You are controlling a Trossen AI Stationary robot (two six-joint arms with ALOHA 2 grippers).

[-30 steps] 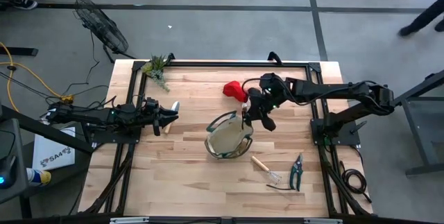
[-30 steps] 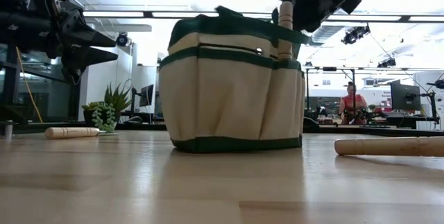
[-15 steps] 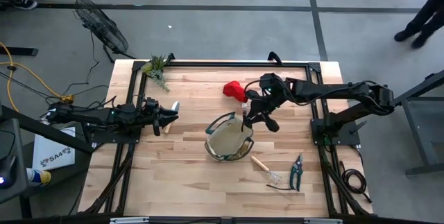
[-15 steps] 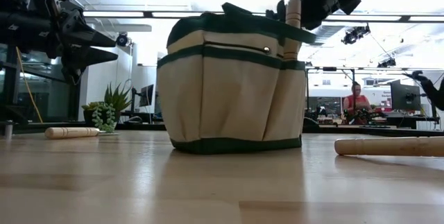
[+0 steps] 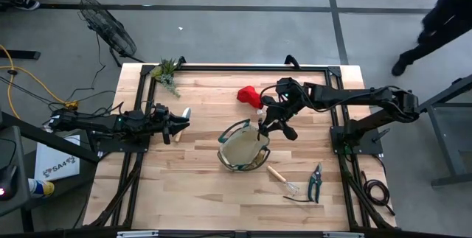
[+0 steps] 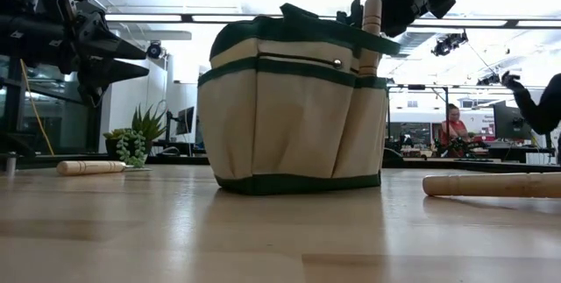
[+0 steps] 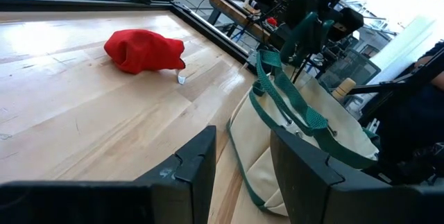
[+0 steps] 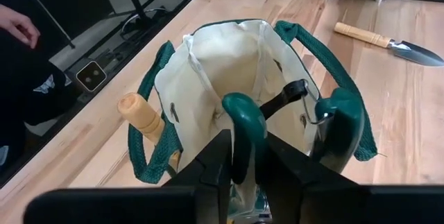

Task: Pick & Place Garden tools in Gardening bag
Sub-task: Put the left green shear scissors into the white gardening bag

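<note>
One pruner (image 8: pixel 244 128) hangs handles-up over the bag (image 5: pixel 244 148) mouth, between the right gripper (image 8: pixel 239 160) fingers, whose hold has just started loosening; release looks near. Left gripper (image 5: pixel 181 125), partly spread and empty, waits well left of the bag.

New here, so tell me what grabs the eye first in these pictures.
The tan gardening bag at mid-table, with the right gripper above its mouth on a green-handled pruner. A red glove lies beyond it; the left gripper waits at the left side.
</note>
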